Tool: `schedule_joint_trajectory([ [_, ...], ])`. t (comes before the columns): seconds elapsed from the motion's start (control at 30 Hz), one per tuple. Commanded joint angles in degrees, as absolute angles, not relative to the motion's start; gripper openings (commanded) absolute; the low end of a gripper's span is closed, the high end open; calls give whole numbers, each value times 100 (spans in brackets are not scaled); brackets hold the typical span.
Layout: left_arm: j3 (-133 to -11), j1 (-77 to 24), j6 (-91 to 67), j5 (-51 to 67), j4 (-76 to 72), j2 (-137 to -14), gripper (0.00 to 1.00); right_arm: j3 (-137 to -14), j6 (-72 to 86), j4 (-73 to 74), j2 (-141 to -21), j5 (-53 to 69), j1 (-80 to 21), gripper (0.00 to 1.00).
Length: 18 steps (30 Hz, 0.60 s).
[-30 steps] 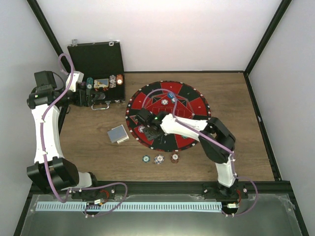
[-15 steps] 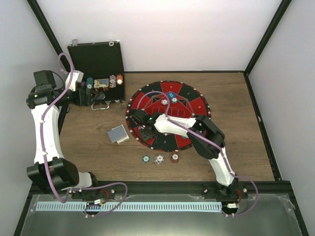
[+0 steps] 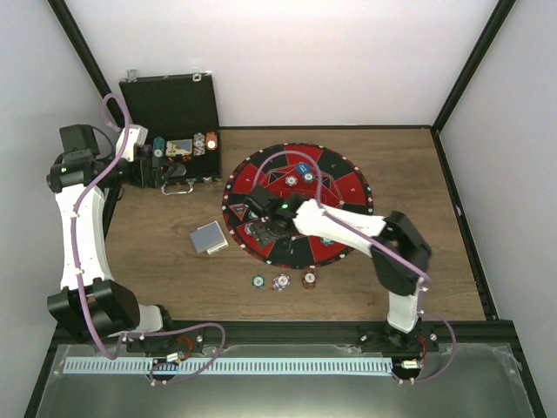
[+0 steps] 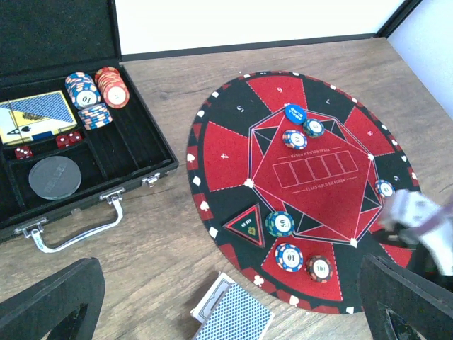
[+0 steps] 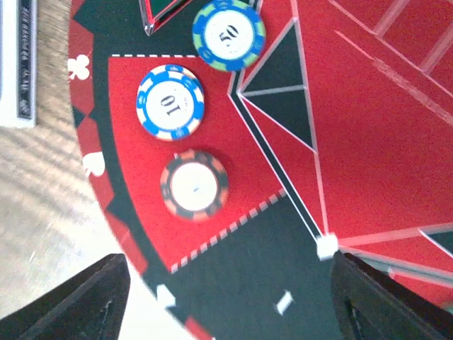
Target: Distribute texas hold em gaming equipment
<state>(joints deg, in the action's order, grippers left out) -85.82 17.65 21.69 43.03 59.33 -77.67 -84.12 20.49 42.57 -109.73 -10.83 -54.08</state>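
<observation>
On the round mat's (image 3: 348, 187) near-left sector lie three chips: green-blue "50" (image 5: 228, 35), blue-white "10" (image 5: 170, 103) and brown (image 5: 194, 185). My right gripper (image 3: 261, 212) hovers over them, open and empty (image 5: 230, 301). A blue marker disc (image 4: 294, 111) and two chips (image 4: 294, 139) lie at the mat's far side. Green (image 3: 258, 280), white (image 3: 281, 282) and brown (image 3: 309, 280) chips lie on the table in front of the mat. The card deck (image 3: 209, 237) lies left of the mat. My left gripper (image 3: 165, 172) is open and empty by the case (image 4: 226, 304).
The open black case (image 3: 170, 109) stands at the back left, holding chip stacks (image 4: 95, 92), a card box (image 4: 35, 117), red dice and a grey disc (image 4: 54, 177). Its handle (image 4: 71, 237) points toward the front of the table. Black frame posts line the side walls.
My right gripper has shifted a little toward the far side over the mat's left part, and its elbow has swung out to the right. The left arm has not moved.
</observation>
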Motion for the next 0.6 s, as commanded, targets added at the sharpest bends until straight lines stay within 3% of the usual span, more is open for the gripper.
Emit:
schedule_joint_trajectory([
  [0.0, -8728, 1789, 2230, 4449, 6020, -7722, 100, -7641, 2380, 4631, -9877, -1019, -5378, 83],
  [0.33, -8728, 1789, 2186, 4527, 6000, -7769, 100, -5771, 3013, 4678, -8443, -788, -5432, 91],
  [0.57, -8719, 1788, 2183, 4518, 5981, -7748, 100, -5326, 3176, 4494, -8344, -615, -5645, 85],
])
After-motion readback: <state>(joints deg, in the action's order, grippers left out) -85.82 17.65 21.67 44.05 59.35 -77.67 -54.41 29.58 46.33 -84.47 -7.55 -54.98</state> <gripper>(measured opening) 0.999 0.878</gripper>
